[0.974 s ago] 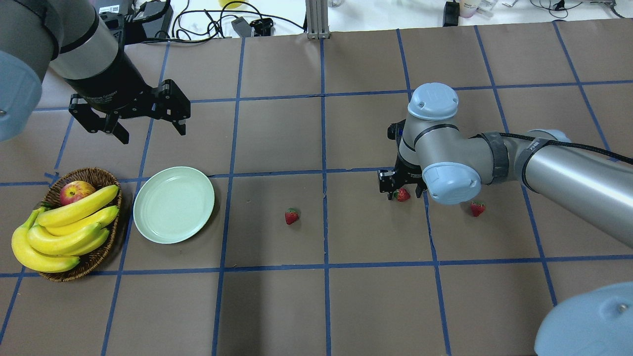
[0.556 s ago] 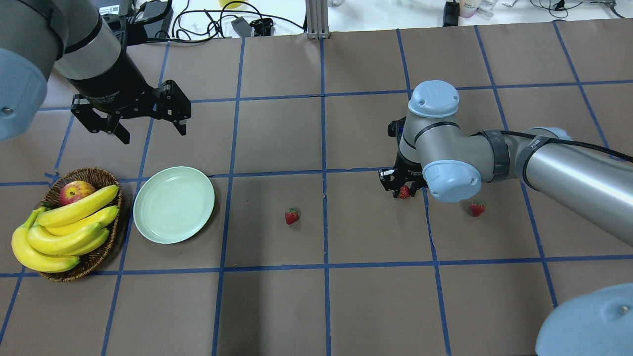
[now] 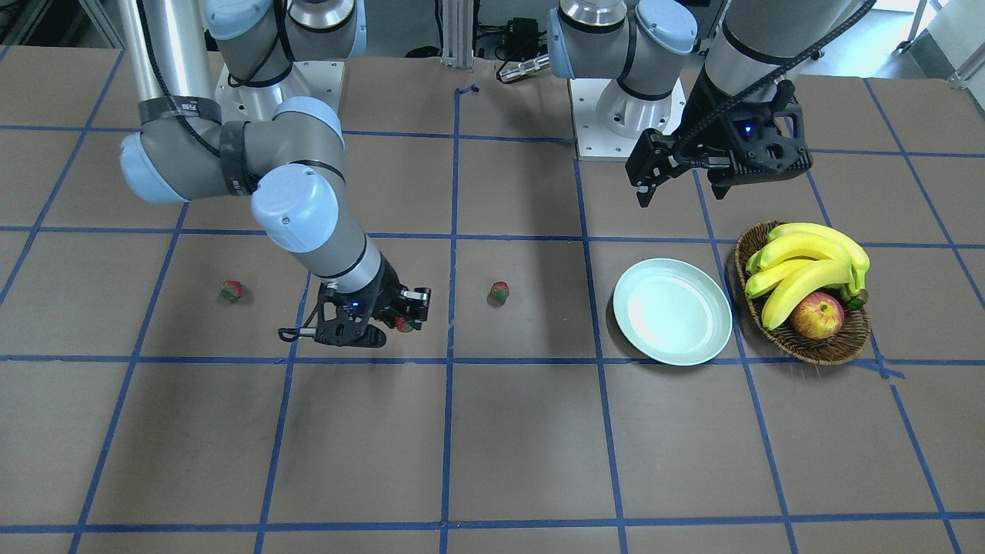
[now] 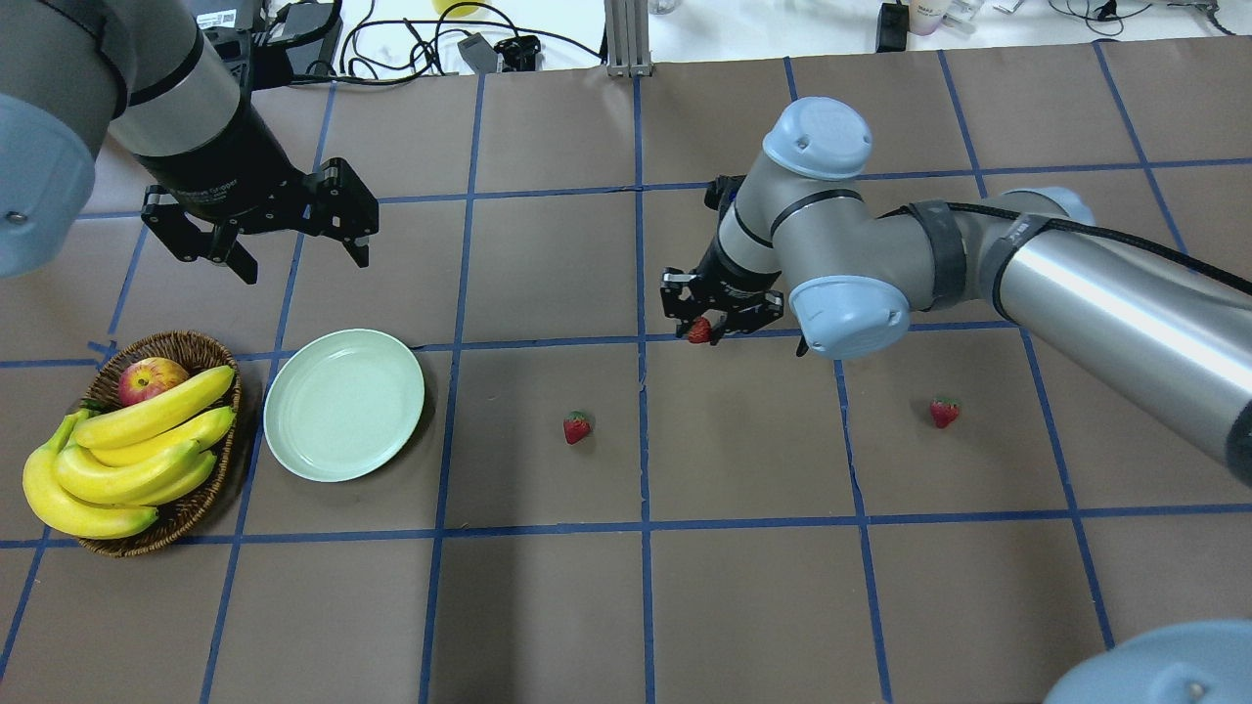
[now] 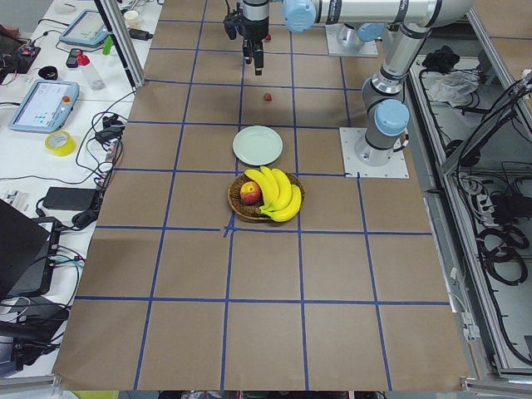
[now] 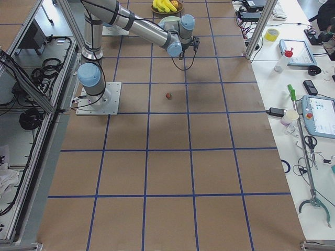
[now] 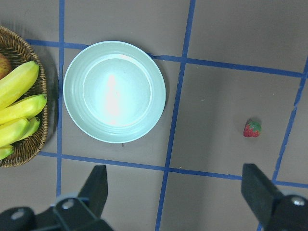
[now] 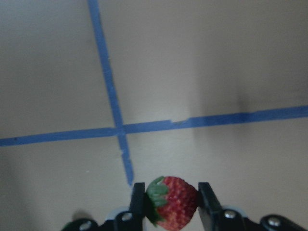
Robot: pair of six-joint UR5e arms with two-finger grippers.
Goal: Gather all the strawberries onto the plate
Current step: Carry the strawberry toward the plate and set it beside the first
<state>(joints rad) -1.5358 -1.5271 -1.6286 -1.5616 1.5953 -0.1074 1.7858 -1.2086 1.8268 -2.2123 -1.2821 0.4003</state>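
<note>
Faint white lettering on the black wrist body of the robot's left gripper [image 4: 304,269] seems to end in "Gripper" in the overhead view, the rest being too small to read.

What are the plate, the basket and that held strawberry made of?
Plate: smooth pale mint with soft glare, plastic or glazed ceramic, cannot tell which. Basket: brown woven wicker, strands visible. Held strawberry: seeded red skin, green cap; real or imitation unclear.
</note>
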